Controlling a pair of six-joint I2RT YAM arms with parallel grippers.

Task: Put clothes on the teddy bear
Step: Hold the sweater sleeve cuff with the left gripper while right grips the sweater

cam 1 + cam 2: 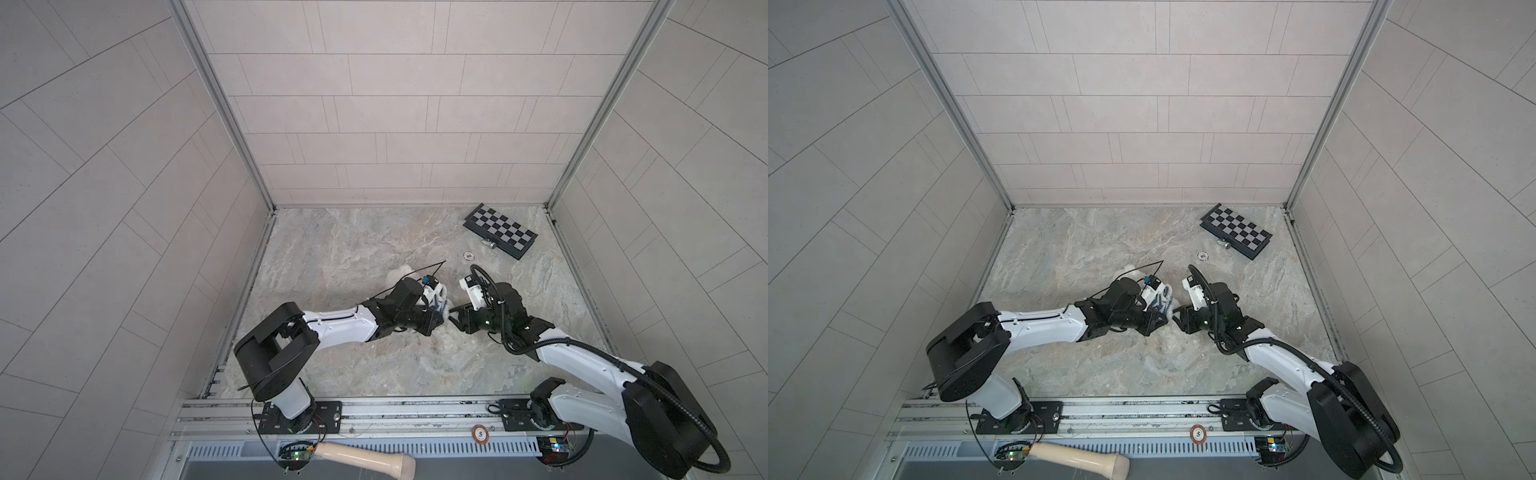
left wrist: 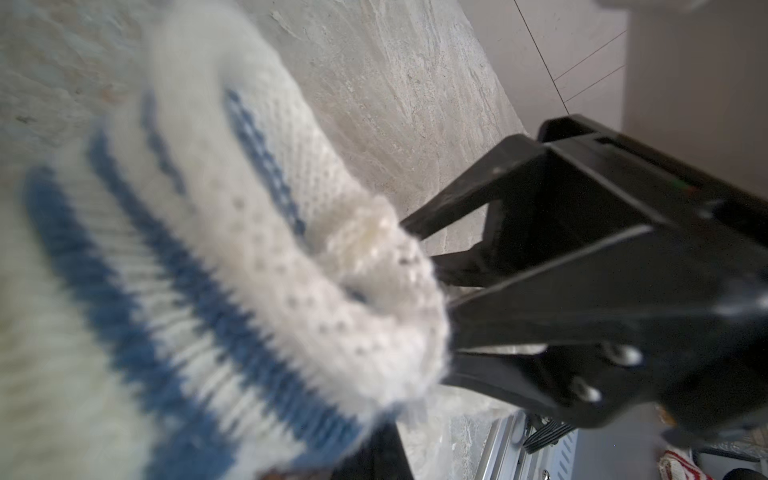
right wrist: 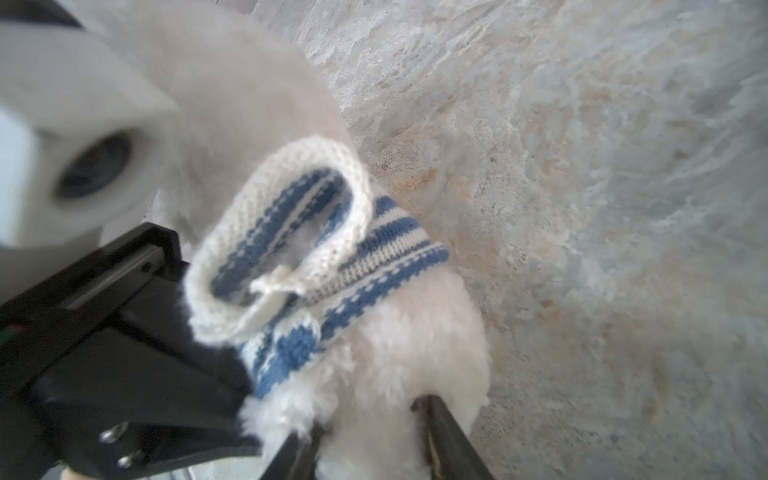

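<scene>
Fur of the teddy bear (image 3: 415,332) sits between spread fingers of the right gripper (image 3: 368,415); the left gripper (image 1: 438,321), at nine o'clock, pinches the shirt (image 3: 291,232).

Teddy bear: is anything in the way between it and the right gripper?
No, nothing visible. The right gripper stands open around the fluffy teddy bear, next to its striped shirt.

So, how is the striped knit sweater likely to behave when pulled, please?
Probably floppy: the striped knit sweater folds limply over the teddy bear. Its open ribbed knit likely stretches and may snag on the fur.
</scene>
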